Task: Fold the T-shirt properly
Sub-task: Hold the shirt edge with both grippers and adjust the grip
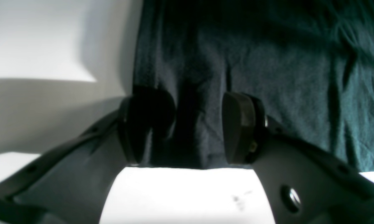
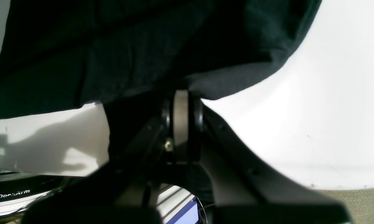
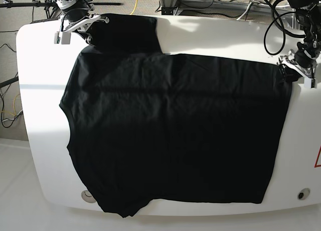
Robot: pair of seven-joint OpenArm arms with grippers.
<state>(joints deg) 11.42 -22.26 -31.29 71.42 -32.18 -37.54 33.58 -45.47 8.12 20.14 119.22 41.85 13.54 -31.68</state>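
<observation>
Right gripper (image 2: 181, 102) is pinched shut on the sleeve edge of the T-shirt (image 3: 175, 130), far left in the base view, while our left gripper (image 1: 199, 127) sits open over the far right corner. We'd say folding has barely started: it lies spread flat over the white table (image 3: 40, 140). Print isn't visible, and the black cloth shows some creases.

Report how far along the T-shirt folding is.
Done: the large black cloth T-shirt lies spread nearly flat on the white table, with no body fold visible. In hand: the right gripper is shut on the T-shirt's sleeve edge, while the left gripper has its jaws open around the opposite edge, not yet closed. Left: every fold.
</observation>
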